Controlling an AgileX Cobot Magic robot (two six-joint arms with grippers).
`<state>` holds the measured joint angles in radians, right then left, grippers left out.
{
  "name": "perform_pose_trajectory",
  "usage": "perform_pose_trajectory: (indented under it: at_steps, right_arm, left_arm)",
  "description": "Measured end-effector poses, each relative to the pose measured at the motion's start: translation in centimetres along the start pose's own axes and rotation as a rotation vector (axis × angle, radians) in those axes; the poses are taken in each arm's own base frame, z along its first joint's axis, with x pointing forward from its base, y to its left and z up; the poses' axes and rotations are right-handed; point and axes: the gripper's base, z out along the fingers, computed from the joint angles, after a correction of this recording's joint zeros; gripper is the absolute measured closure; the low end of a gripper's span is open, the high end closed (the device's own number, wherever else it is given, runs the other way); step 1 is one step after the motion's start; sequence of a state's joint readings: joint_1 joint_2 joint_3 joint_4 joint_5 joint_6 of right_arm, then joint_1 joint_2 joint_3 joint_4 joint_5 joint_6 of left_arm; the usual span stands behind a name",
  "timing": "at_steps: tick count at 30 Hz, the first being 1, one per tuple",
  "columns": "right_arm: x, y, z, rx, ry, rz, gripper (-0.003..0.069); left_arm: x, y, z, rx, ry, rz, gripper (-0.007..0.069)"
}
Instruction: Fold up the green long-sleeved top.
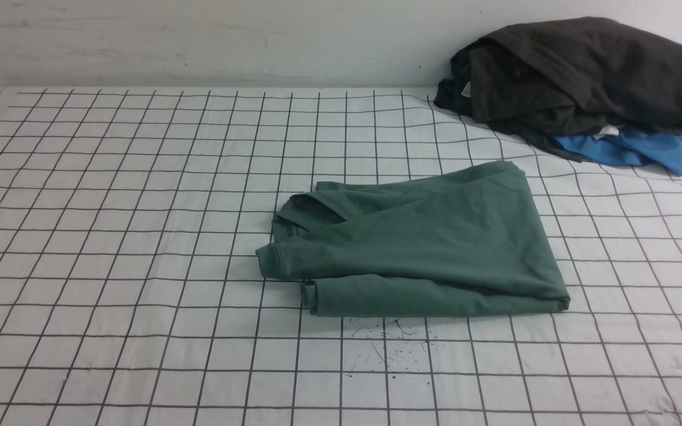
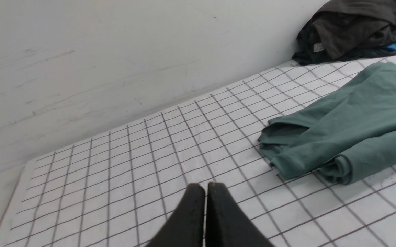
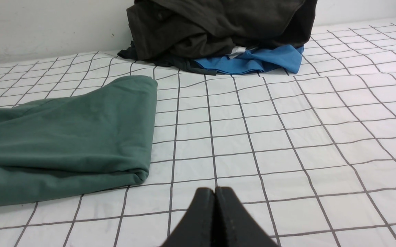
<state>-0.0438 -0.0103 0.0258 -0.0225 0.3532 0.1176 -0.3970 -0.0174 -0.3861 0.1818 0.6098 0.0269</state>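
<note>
The soft, muted dark-green long-sleeved top (image 1: pixel 417 242) is seen folded compactly just right of centre on the grid-lined white sheet (image 1: pixel 110 236), heaped dark and blue garments (image 1: pixel 583 83) set aside at two o'clock, the left gripper (image 2: pixel 205 187) and right gripper (image 3: pixel 215 190) pressed shut, empty, apparently drawn clear of finished work.

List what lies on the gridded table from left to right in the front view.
green long-sleeved top → dark brown-black garment piled at the far right, with the bright blue garment under it.
</note>
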Motion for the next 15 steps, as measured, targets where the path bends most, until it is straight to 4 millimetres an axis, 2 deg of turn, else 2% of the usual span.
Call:
perform_pose_trajectory:
  at_steps: [6,10,11,14,15]
  right_arm:
    - [0.0,0.0,0.0,0.000,0.000,0.000,0.0673]
    - [0.0,0.0,0.0,0.000,0.000,0.000,0.0673]
    - [0.0,0.0,0.0,0.000,0.000,0.000,0.0673]
    - [0.0,0.0,0.0,0.000,0.000,0.000,0.0673]
    - [0.0,0.0,0.0,0.000,0.000,0.000,0.0673]
  left_arm:
    - [1.3,-0.5,1.6,-0.109,-0.085,-0.035,0.0631]
    - [4.4,-0.4,3.1,-0.277,-0.058,-0.087,0.0631]
    - [4.7,-0.4,3.2,-0.289,-0.048,-0.092,0.0631]
    - [7.9,-0.5,4.0,-0.337,0.051,-0.131,0.0631]
    - [8.1,-0.5,4.1,-0.336,0.056,-0.132,0.0631]
